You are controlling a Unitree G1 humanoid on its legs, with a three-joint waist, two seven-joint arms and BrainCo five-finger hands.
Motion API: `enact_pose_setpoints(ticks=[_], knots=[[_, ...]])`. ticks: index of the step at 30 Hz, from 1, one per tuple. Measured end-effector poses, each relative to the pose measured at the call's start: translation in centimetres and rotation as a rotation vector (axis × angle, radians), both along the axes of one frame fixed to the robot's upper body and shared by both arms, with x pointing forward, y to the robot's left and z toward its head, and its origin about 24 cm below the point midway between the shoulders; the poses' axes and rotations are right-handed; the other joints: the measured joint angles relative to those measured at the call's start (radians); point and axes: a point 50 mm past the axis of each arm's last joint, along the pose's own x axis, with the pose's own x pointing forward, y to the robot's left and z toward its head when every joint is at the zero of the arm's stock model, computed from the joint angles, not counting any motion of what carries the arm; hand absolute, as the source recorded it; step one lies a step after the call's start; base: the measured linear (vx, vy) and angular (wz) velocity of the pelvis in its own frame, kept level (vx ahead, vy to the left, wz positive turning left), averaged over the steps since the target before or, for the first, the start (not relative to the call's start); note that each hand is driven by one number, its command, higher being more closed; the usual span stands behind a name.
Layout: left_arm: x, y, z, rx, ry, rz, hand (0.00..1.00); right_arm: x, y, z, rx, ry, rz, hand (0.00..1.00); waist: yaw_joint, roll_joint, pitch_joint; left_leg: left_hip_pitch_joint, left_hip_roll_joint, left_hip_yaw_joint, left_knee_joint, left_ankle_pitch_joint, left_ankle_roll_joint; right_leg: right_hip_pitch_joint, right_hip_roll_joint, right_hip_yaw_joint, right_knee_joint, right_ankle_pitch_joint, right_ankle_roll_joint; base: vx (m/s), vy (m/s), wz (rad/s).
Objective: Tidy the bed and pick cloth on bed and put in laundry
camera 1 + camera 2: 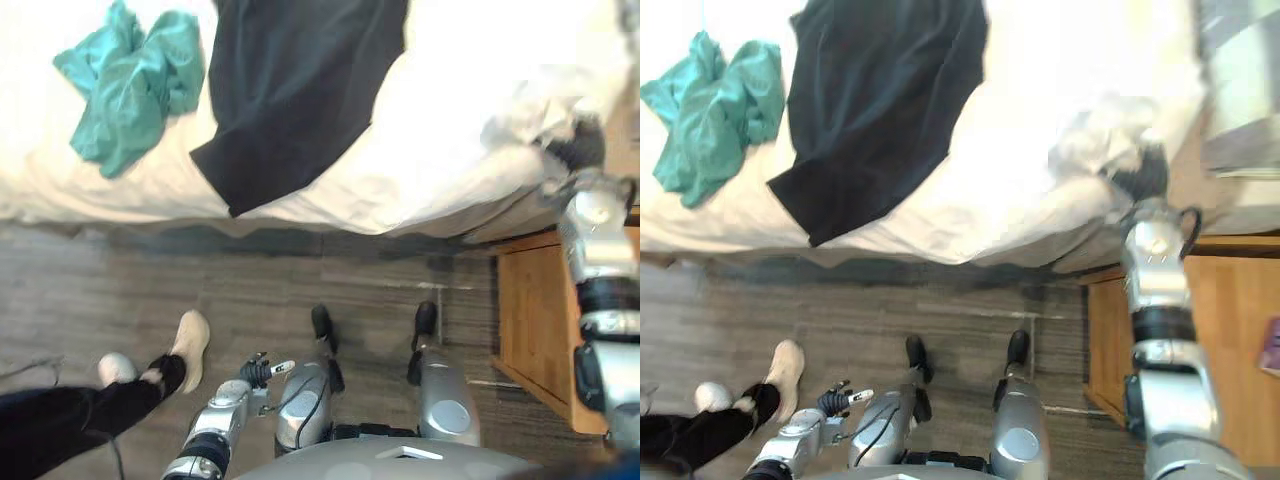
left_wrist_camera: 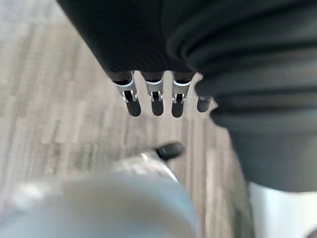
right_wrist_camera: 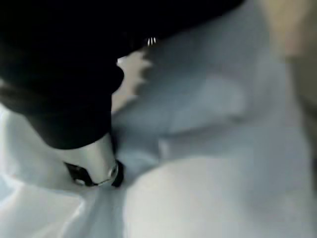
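The white bed (image 1: pixel 450 120) carries a wide black cloth (image 1: pixel 290 90) draped over its near edge, with a smaller crumpled teal cloth (image 1: pixel 130 85) close beside it, the right hand (image 1: pixel 578 150) sunk in bunched sheet (image 1: pixel 520 125) at the corner, grip perhaps closed but I cannot tell, and the left hand (image 1: pixel 256 373) low over the floor (image 1: pixel 300 280), fingers (image 2: pixel 157 101) straight, empty.

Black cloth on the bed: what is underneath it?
The black cloth lies on the white bedsheet, which shows on both sides of it; one corner reaches the bed's near edge. Anything else lying beneath the cloth is covered.
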Motion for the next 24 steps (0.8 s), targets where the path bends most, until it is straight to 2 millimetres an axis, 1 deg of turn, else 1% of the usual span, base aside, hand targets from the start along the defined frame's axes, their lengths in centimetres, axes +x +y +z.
enact_pose_setpoints(ticks=[1,2,4,5,6,7,8,9,11,12,14,16,17,18,19,20,21,22,23,24], knots=[[-0.4,-0.2,-0.3,-0.012,0.017,0.021,0.00,-1.5,-0.4,-2.9,0.094,0.049,-0.064,0.00,-0.008,-0.010,-0.020,0.025,0.002,0.017,0.000,-0.010,-0.002,0.023,0.005,0.015,-0.015,0.003,0.003,0.06,-0.012,-0.45],[-0.5,-0.2,-0.3,-0.014,0.018,0.034,0.00,-2.4,-0.6,-4.3,0.136,0.078,-0.100,0.00,-0.013,-0.014,-0.029,0.040,0.002,0.025,0.000,-0.015,-0.001,0.034,0.006,0.019,-0.021,0.004,0.004,0.07,-0.007,-0.41],[-1.3,-0.6,-0.7,-0.028,0.040,0.055,0.00,-6.4,-1.2,-9.8,0.253,0.216,-0.211,0.00,-0.031,-0.012,-0.065,0.081,-0.001,0.054,0.000,-0.033,-0.005,0.064,0.007,0.040,-0.032,0.004,0.006,0.05,0.006,-0.37],[-1.6,-0.7,-0.8,-0.029,0.048,0.059,0.00,-7.3,-1.2,-11.1,0.287,0.251,-0.233,0.00,-0.039,-0.011,-0.078,0.085,-0.002,0.058,-0.001,-0.036,-0.005,0.064,0.008,0.049,-0.034,0.004,0.006,0.05,0.010,-0.29],[-2.1,-0.9,-1.0,-0.034,0.062,0.068,0.00,-8.8,-1.1,-12.8,0.351,0.291,-0.265,0.00,-0.050,-0.006,-0.092,0.092,-0.002,0.061,-0.001,-0.041,-0.006,0.067,0.008,0.052,-0.036,0.004,0.007,0.06,0.004,-0.22],[-2.6,-1.1,-1.3,-0.043,0.085,0.082,0.00,-10.7,-1.1,-14.8,0.448,0.330,-0.310,0.00,-0.065,-0.002,-0.099,0.105,-0.002,0.069,-0.001,-0.046,-0.006,0.079,0.009,0.056,-0.041,0.005,0.008,0.06,0.000,-0.28],[-2.7,-1.1,-1.4,-0.047,0.090,0.093,0.00,-12.5,-1.1,-16.5,0.537,0.363,-0.358,0.00,-0.070,0.001,-0.101,0.118,-0.001,0.082,-0.002,-0.051,-0.009,0.092,0.013,0.067,-0.048,0.006,0.010,0.03,-0.002,-0.27],[-2.7,-1.2,-1.4,-0.050,0.090,0.098,0.00,-13.3,-1.1,-17.2,0.565,0.381,-0.378,0.00,-0.070,0.002,-0.107,0.124,0.000,0.084,-0.004,-0.055,-0.010,0.094,0.015,0.072,-0.050,0.007,0.010,0.02,-0.006,-0.26],[-3.6,-1.4,-1.8,-0.058,0.129,0.112,0.00,-17.0,-1.2,-19.9,0.685,0.434,-0.505,0.00,-0.072,0.006,-0.142,0.126,0.004,0.088,-0.006,-0.064,-0.012,0.098,0.020,0.075,-0.057,0.006,0.010,0.03,-0.014,-0.08],[-3.6,-1.4,-1.9,-0.058,0.134,0.115,0.00,-17.8,-1.3,-20.5,0.716,0.442,-0.542,0.00,-0.072,0.005,-0.149,0.127,0.005,0.089,-0.006,-0.065,-0.013,0.099,0.021,0.075,-0.058,0.006,0.010,0.05,-0.017,0.03],[-4.2,-1.3,-2.0,-0.053,0.152,0.129,0.00,-20.6,-1.7,-21.9,0.840,0.449,-0.705,0.00,-0.073,0.001,-0.171,0.133,0.007,0.088,-0.006,-0.068,-0.014,0.110,0.022,0.075,-0.060,0.002,0.009,0.05,-0.015,0.05],[-4.4,-1.2,-2.0,-0.052,0.154,0.145,0.00,-21.8,-2.2,-22.3,0.889,0.438,-0.799,0.00,-0.073,-0.001,-0.174,0.147,0.007,0.086,-0.006,-0.069,-0.015,0.126,0.022,0.074,-0.061,-0.001,0.011,0.04,-0.004,0.04],[-4.8,-1.1,-2.1,-0.045,0.163,0.153,0.00,-22.3,-2.6,-22.2,0.892,0.429,-0.859,0.00,-0.073,-0.004,-0.187,0.149,0.005,0.083,-0.006,-0.071,-0.016,0.129,0.020,0.074,-0.061,-0.004,0.013,0.04,0.000,0.02],[-4.9,-1.0,-2.1,-0.040,0.166,0.156,0.00,-22.4,-2.8,-22.1,0.884,0.425,-0.875,0.00,-0.073,-0.004,-0.193,0.149,0.005,0.082,-0.006,-0.072,-0.016,0.129,0.020,0.074,-0.061,-0.005,0.014,0.04,0.000,0.03],[-5.0,-0.9,-2.1,-0.023,0.171,0.143,0.00,-22.3,-3.3,-21.8,0.863,0.411,-0.895,1.00,-0.073,-0.006,-0.199,0.149,0.004,0.079,-0.006,-0.072,-0.016,0.131,0.019,0.073,-0.061,-0.005,0.014,0.03,-0.001,0.03],[-5.0,-0.8,-2.1,-0.016,0.172,0.138,0.00,-22.0,-3.6,-21.5,0.850,0.399,-0.897,1.00,-0.073,-0.007,-0.200,0.150,0.003,0.078,-0.006,-0.072,-0.016,0.132,0.018,0.073,-0.060,-0.006,0.015,0.03,0.001,0.04],[-5.1,-0.6,-2.1,-0.008,0.178,0.135,0.00,-21.1,-4.4,-20.5,0.809,0.370,-0.874,1.00,-0.073,-0.008,-0.199,0.152,0.001,0.077,-0.006,-0.072,-0.016,0.133,0.016,0.073,-0.058,-0.006,0.016,0.00,0.000,0.00],[-5.4,-0.3,-2.1,-0.002,0.186,0.134,0.00,-19.8,-5.3,-19.2,0.754,0.330,-0.832,1.00,-0.072,-0.008,-0.199,0.152,-0.002,0.077,-0.006,-0.072,-0.015,0.133,0.014,0.074,-0.057,-0.007,0.016,0.00,0.000,0.00],[-5.6,-0.2,-2.2,0.003,0.193,0.130,0.00,-18.9,-5.8,-18.3,0.718,0.302,-0.796,1.00,-0.072,-0.007,-0.200,0.153,-0.003,0.077,-0.006,-0.073,-0.015,0.133,0.013,0.074,-0.056,-0.007,0.017,0.00,0.000,0.00],[-5.9,0.0,-2.2,0.014,0.211,0.119,0.00,-17.1,-6.4,-16.5,0.653,0.249,-0.699,1.00,-0.072,-0.007,-0.199,0.154,-0.004,0.078,-0.006,-0.073,-0.014,0.133,0.012,0.074,-0.056,-0.007,0.017,0.00,0.000,0.00]])
